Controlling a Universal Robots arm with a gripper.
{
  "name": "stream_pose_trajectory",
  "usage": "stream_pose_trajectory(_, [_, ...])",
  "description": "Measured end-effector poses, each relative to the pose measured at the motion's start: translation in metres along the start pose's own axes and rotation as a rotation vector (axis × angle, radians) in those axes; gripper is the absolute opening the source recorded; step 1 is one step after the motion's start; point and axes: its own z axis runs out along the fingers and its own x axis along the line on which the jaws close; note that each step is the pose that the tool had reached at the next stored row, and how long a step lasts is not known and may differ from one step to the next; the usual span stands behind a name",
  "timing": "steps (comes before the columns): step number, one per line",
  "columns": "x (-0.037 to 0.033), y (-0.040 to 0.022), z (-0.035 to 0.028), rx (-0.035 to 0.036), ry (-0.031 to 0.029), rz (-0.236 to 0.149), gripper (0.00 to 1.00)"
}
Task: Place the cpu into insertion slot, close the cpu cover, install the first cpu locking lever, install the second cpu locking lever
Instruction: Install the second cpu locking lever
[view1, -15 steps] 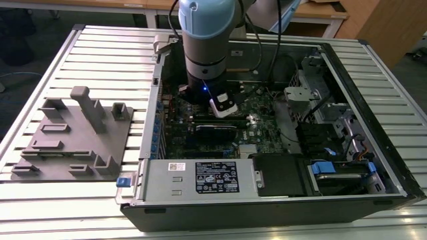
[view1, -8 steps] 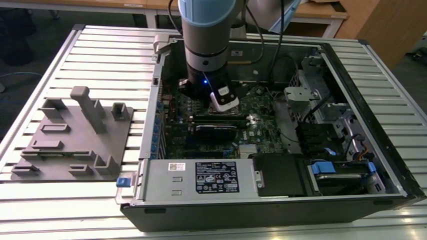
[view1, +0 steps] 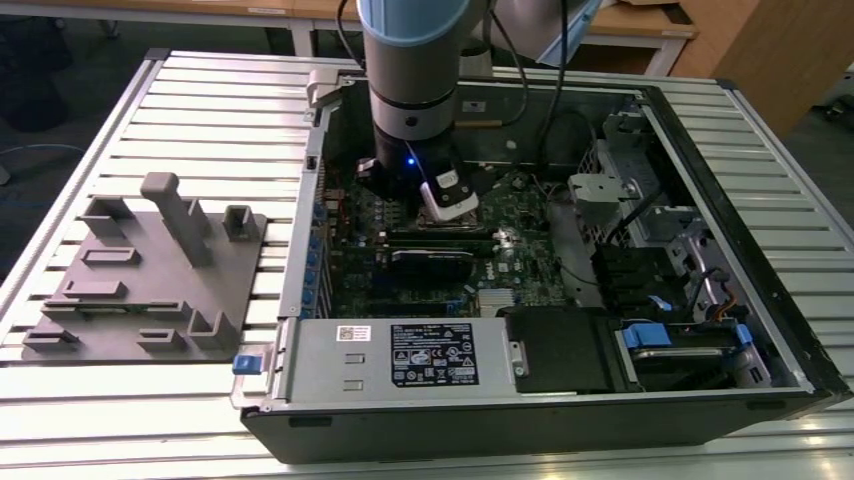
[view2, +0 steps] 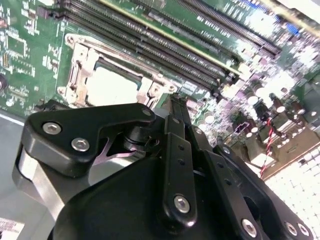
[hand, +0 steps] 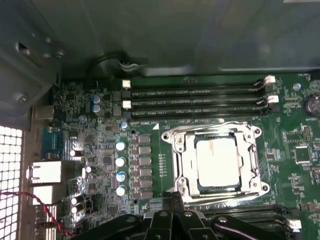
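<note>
So in the exterior view, the grey-and-black robot arm (view1: 407, 90) reaches down into an open black desktop computer case (view1: 561, 400) lying on a slatted metal table (view1: 160, 90). Its gripper (view1: 451, 200) hangs right over the green circuit board (view1: 514, 215), near the middle of the case. A grey moulded fixture tray (view1: 147, 290) sits on the table at the exterior view's left, well apart from the case.

First wrist view is the good one: the small flat square cpu with the pale silvery top (hand: 216, 161) is already sitting in the square silver-rimmed insertion slot (hand: 177, 165), and the thin silver windowed cpu cover (hand: 247, 145) lies down flat around it. Long black memory slots (hand: 195, 100) run just beside the socket. The black gripper fingers (hand: 172, 205) are pinched together with nothing between them, tips just beside the socket's edge.

Second wrist view shows the same cpu (view2: 112, 85) seated in its socket, with the black gripper linkage (view2: 175, 150) near it, fingers closed up and empty.
</note>
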Motion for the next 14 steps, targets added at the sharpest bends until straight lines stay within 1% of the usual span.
stream_pose_trajectory(2, [-0.0001,0.0,0.0,0.0008,-0.0001,0.0,0.1])
stream_pose_trajectory(4, [-0.0029,0.0003,0.0003,0.0008,-0.0001,0.0,0.1])
stream_pose_trajectory(9, [-0.0177,0.0019,0.0014,0.0019,-0.0002,0.0,0.1])
stream_pose_trajectory(12, [-0.0268,0.0032,0.002,0.0038,-0.0002,0.0,0.1])
stream_pose_trajectory(14, [-0.0307,0.0041,0.0024,0.0057,-0.0004,0.0,0.1])
